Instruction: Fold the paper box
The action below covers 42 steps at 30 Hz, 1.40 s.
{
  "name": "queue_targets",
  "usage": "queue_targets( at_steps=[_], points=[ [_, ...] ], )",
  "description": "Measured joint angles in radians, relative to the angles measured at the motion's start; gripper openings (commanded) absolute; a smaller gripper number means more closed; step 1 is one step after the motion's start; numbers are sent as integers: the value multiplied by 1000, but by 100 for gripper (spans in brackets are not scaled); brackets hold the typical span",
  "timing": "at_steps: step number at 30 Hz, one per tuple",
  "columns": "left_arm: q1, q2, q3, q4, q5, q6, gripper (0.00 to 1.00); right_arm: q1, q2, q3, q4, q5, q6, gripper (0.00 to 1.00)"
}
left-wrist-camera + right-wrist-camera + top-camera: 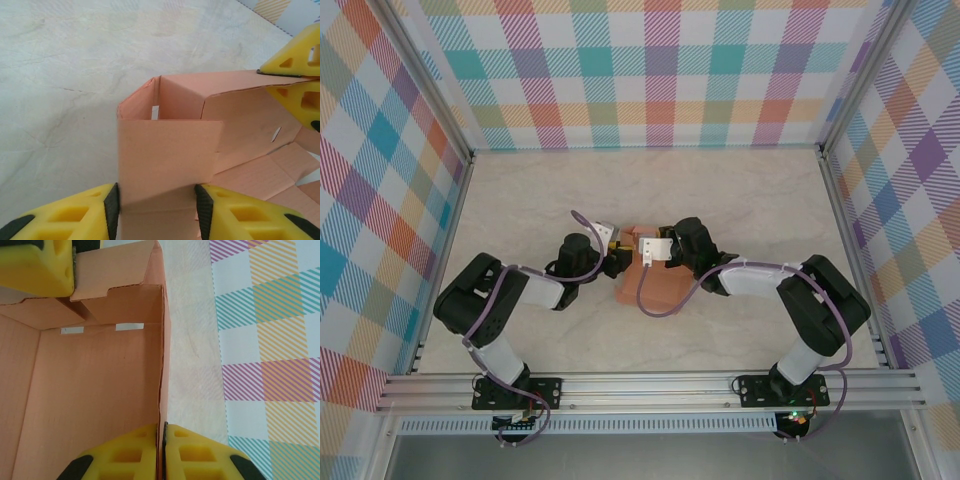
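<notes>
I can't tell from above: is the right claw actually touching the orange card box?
Touching. The right wrist view shows the right gripper pinched shut on the paper box wall, card sandwiched between its yellow fingers.

No text, label, brand, number or sign can be read in any of the views.
</notes>
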Motion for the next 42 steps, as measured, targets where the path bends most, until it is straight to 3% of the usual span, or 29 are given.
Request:
queue_targets(
  at_steps=[14,29,42],
  points=[
    [15,66,54,19,167,-23,37,-21,-10,-16,-3,-2,0,7],
    [8,117,76,80,163,-71,34,8,-12,-18,-4,93,24,8],
    [-12,152,100,94,154,-75,35,31,-17,-18,-8,80,76,9]
  ],
)
